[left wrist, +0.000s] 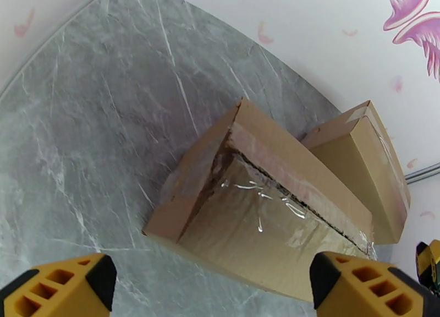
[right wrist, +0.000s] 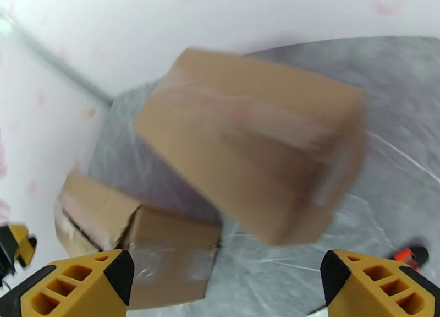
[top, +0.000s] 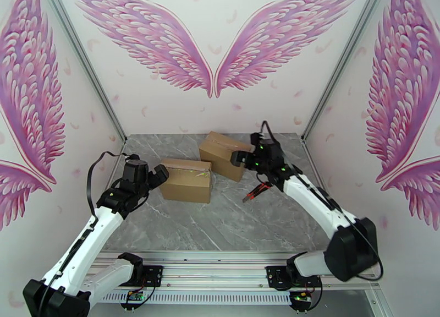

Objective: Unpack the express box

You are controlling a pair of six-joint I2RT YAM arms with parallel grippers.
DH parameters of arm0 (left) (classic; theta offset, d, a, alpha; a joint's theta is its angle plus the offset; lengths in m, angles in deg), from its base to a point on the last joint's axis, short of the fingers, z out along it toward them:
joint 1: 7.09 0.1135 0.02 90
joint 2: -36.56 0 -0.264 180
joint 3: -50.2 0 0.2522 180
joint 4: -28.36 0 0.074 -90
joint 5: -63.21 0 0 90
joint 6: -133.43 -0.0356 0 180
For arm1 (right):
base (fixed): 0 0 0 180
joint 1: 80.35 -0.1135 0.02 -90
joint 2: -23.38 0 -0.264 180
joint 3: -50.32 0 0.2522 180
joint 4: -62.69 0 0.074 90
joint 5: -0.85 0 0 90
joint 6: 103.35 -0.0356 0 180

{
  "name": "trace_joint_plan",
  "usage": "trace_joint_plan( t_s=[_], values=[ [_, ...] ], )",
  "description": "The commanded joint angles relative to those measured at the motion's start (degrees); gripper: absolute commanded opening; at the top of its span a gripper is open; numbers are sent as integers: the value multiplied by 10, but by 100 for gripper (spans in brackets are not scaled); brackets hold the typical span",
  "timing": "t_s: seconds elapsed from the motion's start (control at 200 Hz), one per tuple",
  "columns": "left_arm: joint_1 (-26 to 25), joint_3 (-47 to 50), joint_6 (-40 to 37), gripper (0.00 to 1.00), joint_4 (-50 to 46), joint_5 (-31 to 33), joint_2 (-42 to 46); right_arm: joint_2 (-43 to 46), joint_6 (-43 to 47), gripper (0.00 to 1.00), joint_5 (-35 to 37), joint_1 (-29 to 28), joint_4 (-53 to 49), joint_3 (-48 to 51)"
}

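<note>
Top external view gives me the layout: two cardboard boxes sit on the table [top: 220, 224], the near box [top: 187, 180] on the left side and the far box [top: 223, 156] angled behind it, corner almost touching. I count one orange-handled cutter [top: 257, 191], lying flat on the table to the right of the boxes under my right arm, and nothing grips it.

My left gripper [top: 159, 175] hangs just beside the near box's left end, fingers spread wide and holding nothing. From the left wrist camera that box [left wrist: 264, 213] shows a dark split along its taped top seam and wrinkled clear tape, so I judge the seam is cut and the spread gripper [left wrist: 213, 271] is lined up to brace the box or get at a flap.

My right gripper [top: 239, 158] hovers at the far box's right end, also released and empty. Its wrist picture is blurred, but both boxes are plain there, the far box [right wrist: 253, 142] close ahead with its tape band looking intact. I'd guess that box hasn't been started.
</note>
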Motion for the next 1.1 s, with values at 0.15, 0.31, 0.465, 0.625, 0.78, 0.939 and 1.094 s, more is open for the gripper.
trace_joint_plan(
  t_s=[0.15, 0.31, 0.465, 0.625, 0.78, 0.939, 1.094],
  values=[
    [11, 17, 43, 99, 37, -105, -40, -194, 143, 95, -109, -89, -156, -240],
    [12, 21, 47, 99, 63, -131, -60, -275, 142, 94, -114, -98, -181, -319],
    [12, 15, 43, 99, 73, -145, -83, -297, 148, 94, -86, -105, -176, -331],
    [13, 0, 26, 99, 74, -144, -108, -284, 150, 97, -37, -111, -174, -315],
    [14, -20, 12, 99, 72, -148, -137, -277, 144, 98, -39, -112, -175, -296],
    [14, -39, 0, 99, 76, -151, -161, -268, 133, 97, -43, -114, -177, -280],
    [21, -82, -32, 99, 54, -148, -191, -218, 105, 92, -61, -122, -162, -227]
  ],
)
